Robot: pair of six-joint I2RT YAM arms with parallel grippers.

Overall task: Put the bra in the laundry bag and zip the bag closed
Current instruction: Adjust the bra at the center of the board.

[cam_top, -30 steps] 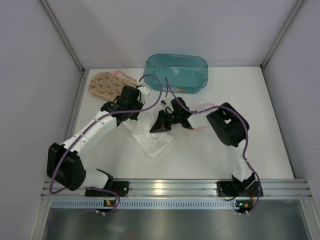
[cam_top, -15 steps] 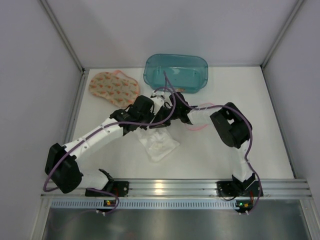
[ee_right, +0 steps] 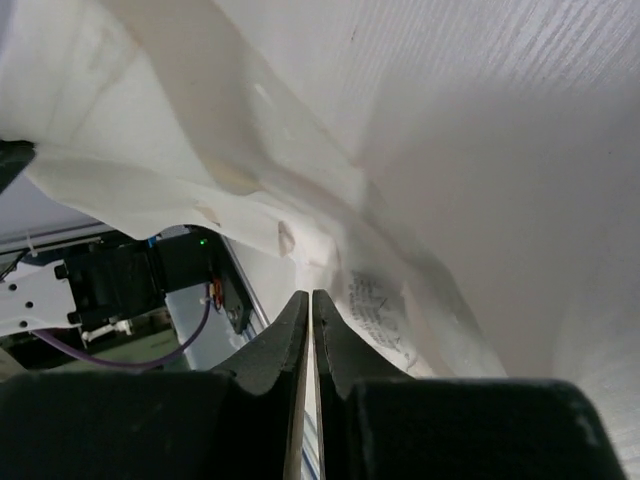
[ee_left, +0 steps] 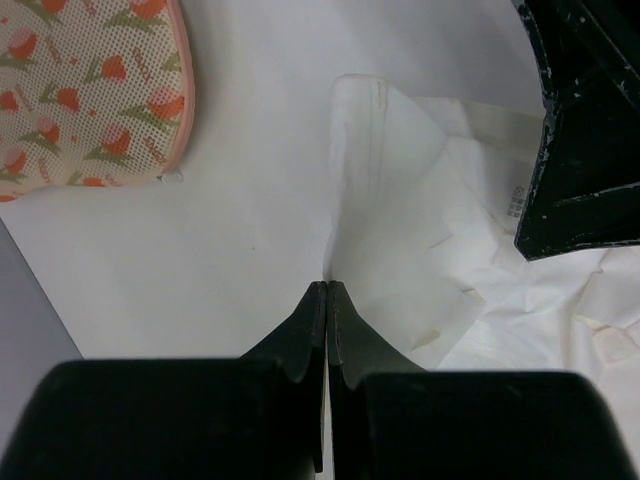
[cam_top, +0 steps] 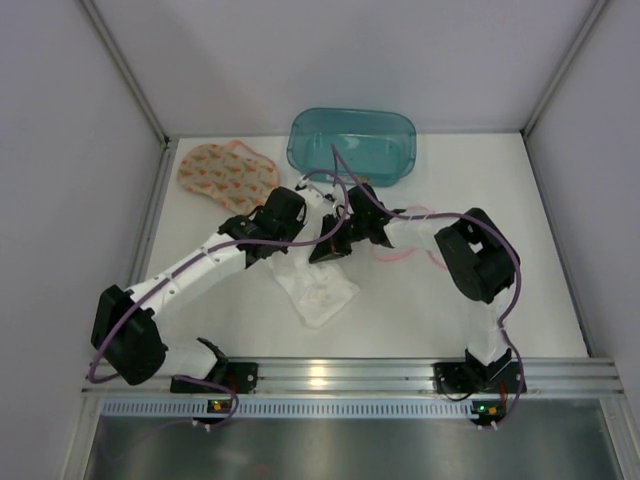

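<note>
The bra (cam_top: pixel 320 292) is a crumpled white garment with a printed label, lying mid-table; thin pink straps (cam_top: pixel 400 250) trail to its right. The laundry bag (cam_top: pixel 226 174) is flat floral mesh with pink trim, at the far left, apart from both grippers; it also shows in the left wrist view (ee_left: pixel 90 85). My left gripper (cam_top: pixel 298 245) is shut, pinching an edge of the white fabric (ee_left: pixel 400 200) at its tips (ee_left: pixel 328 284). My right gripper (cam_top: pixel 322 255) is shut close beside it, with the white fabric (ee_right: pixel 300 150) at its fingertips (ee_right: pixel 311 294).
A translucent teal tub (cam_top: pixel 352 145) stands at the back centre, just behind the two wrists. White walls close in the table on the left, right and back. Purple cables loop over both arms.
My left gripper has swung right, from near the floral bag to beside the right gripper. The white garment has bunched and shifted slightly right. The right elbow has moved right.
</note>
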